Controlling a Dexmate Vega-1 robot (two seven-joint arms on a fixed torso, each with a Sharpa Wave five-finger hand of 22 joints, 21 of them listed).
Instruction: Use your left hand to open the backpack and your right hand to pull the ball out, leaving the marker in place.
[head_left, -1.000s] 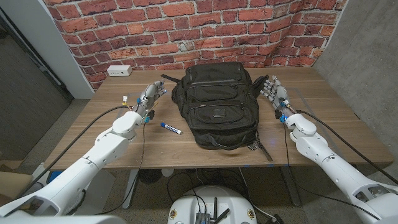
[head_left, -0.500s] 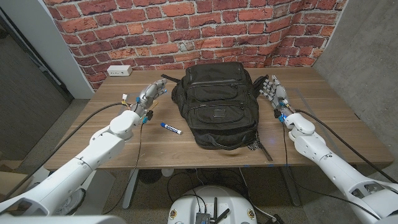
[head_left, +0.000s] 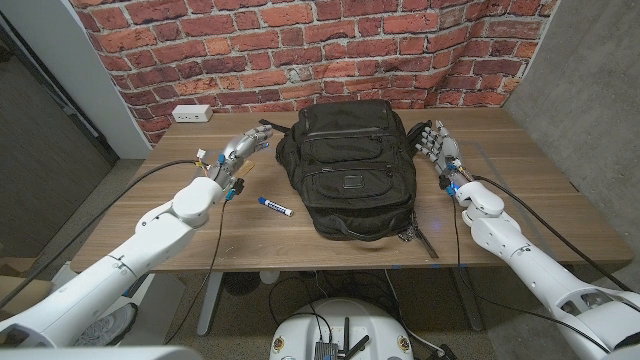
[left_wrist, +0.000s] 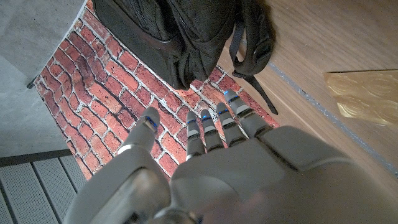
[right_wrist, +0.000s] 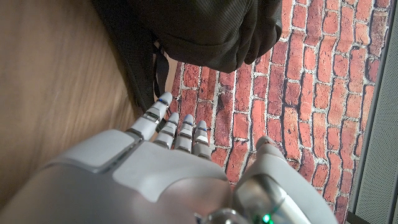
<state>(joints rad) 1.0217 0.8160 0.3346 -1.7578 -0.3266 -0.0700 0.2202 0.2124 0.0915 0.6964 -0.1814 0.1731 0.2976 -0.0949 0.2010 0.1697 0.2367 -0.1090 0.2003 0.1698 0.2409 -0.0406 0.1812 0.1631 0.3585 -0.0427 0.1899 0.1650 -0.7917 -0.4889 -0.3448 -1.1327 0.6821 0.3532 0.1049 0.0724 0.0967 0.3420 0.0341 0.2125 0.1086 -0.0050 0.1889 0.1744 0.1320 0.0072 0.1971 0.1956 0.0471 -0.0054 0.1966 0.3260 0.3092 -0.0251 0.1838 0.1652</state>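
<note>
left robot hand (head_left: 243, 148) nearer closed backpack (head_left: 348, 165), marker (head_left: 274, 206) beside it

We can't read any text, brand, number or sign in these views. The black fabric backpack (head_left: 347, 168) has a small rectangular patch on its front pocket, but whatever's on it is too small to make out. The blue-and-white marker (head_left: 274, 206), lying on the wooden table just left of the backpack, may have print on its barrel; we can't resolve it. The white rectangular power strip (head_left: 191, 114), at the table's far edge left of the backpack, shows no legible marking.
</note>
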